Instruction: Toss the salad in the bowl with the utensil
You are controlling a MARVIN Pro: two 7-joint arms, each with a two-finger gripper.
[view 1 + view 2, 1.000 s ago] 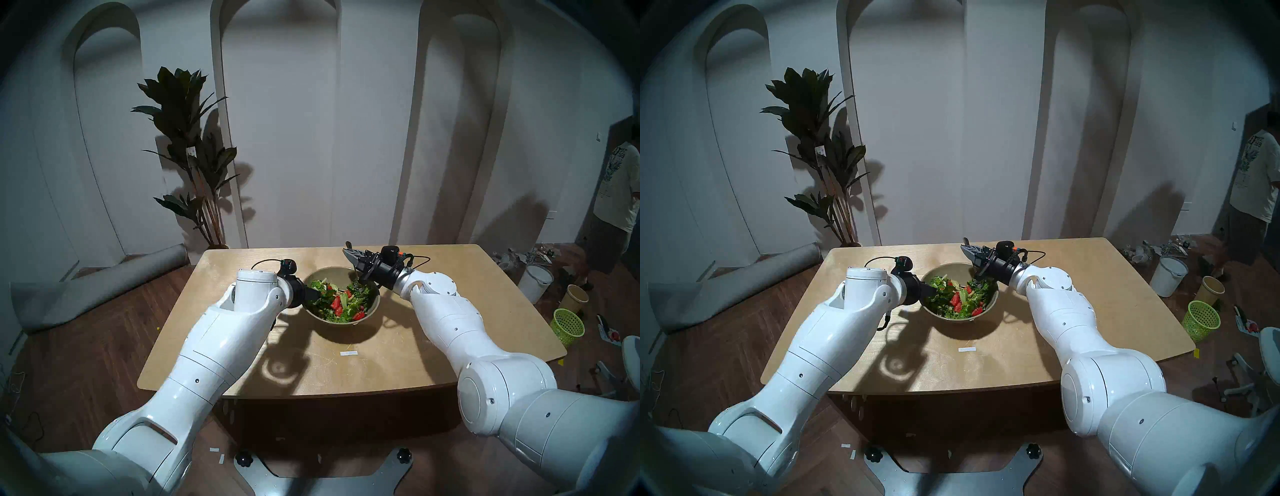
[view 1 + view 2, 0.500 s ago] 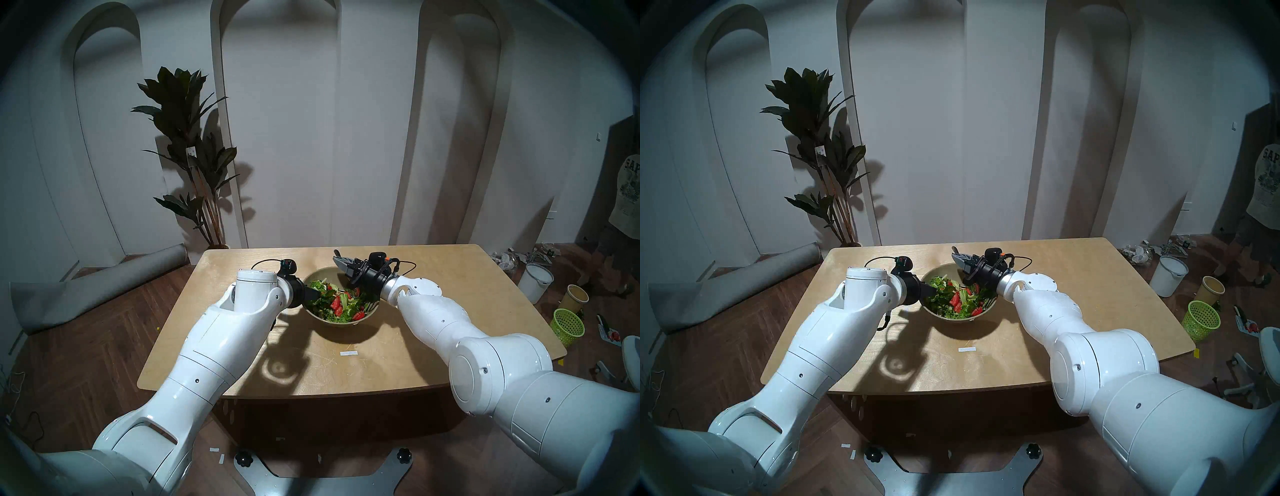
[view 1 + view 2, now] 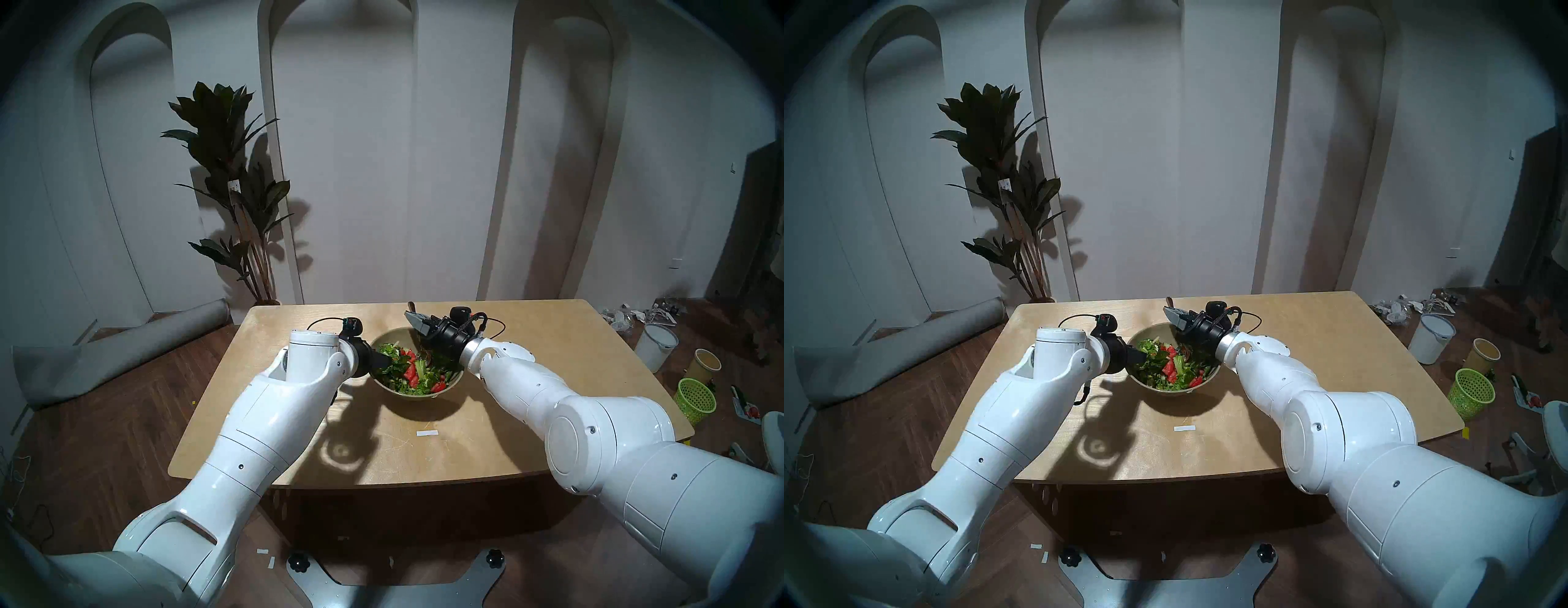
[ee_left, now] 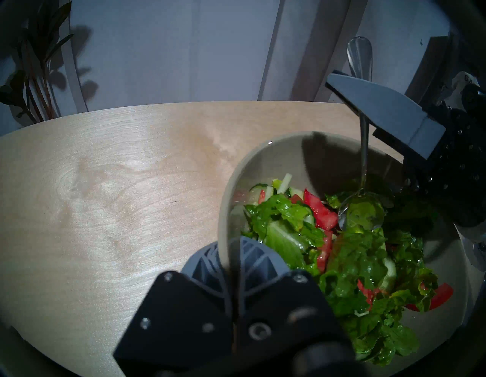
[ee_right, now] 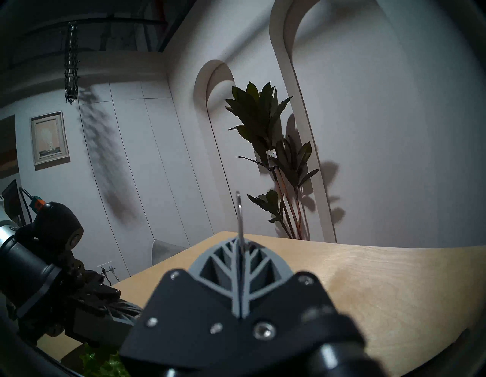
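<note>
The olive-beige bowl [image 3: 393, 336] sits mid-table, holding the salad [image 3: 413, 370] of lettuce, tomato and cucumber. My left gripper [image 3: 384, 361] is shut on the bowl's left rim [image 4: 225, 208], one finger inside and one outside. My right gripper [image 3: 413, 319] hovers over the bowl's far right side, shut on the utensil, a silver spoon. Its handle end [image 3: 410, 305] sticks up past the fingers. The handle [image 4: 364, 147] runs down and the oval head [image 4: 361, 212] rests in the salad [image 4: 349, 263], with lettuce on it. The right wrist view shows the handle [image 5: 238, 210] clamped in my right gripper [image 5: 239, 248].
A strip of white tape [image 3: 427, 433] lies on the wooden table [image 3: 582, 375] in front of the bowl. On the floor to the right stand a lime-green basket [image 3: 695, 399], a tan cup [image 3: 706, 364] and a white bucket [image 3: 655, 346]. A plant [image 3: 237, 191] and a rolled mat [image 3: 123, 348] are left.
My right arm has swung left over the bowl, sweeping the spoon leftward through the salad and shifting tomato pieces. The left gripper has kept hold of the rim. A person at far right has left the view.
</note>
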